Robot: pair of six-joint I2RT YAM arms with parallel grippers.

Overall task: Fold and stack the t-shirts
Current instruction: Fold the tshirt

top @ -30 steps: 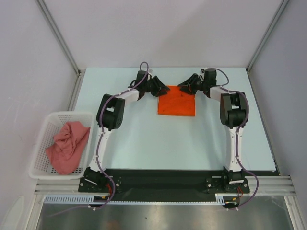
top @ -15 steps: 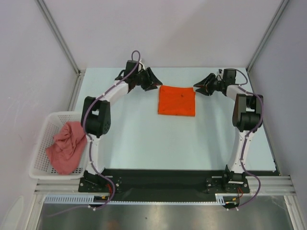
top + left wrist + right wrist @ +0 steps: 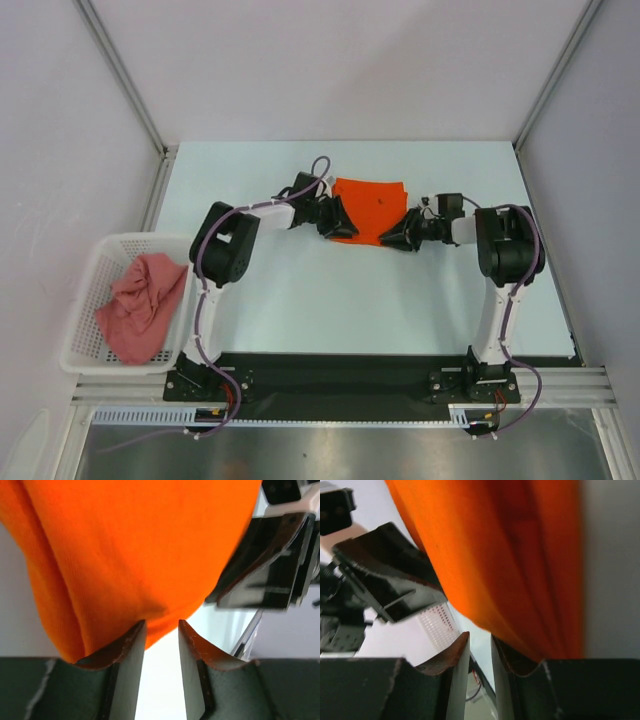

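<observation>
**Left end effector** [image 3: 161, 625]: the jaws are standing narrow, with a slit of pale desk [image 3: 350, 300] showing between them. The near hem of the orange shirt [image 3: 130, 545] is dipping down to the tips.

**Right end effector** [image 3: 480, 637]: the jaws are standing narrower, with the hem lying over one finger. These views are not showing whether either pair is actually pinching cloth.

**Overhead view:** the two end effectors are facing each other at the near corners of the orange shirt, which is lying folded on the far half of the desk, about midway across. The pink shirt [image 3: 140, 305] is sitting crumpled in the white basket [image 3: 110, 240] beside the desk's left edge, well apart from the arms.

**Step in hand, as judged:** taking the near edge in order to straighten it on the already folded shirt.

**To do it well:**
- Both pairs should be biting through every layer of the hem, not only the top one, and at matching depth.
- The pull should be level and simultaneous, so that the edge is travelling straight and lying square with the far hem.
- An uneven or shallow grip is likely to skew the fold or drop a corner.
</observation>
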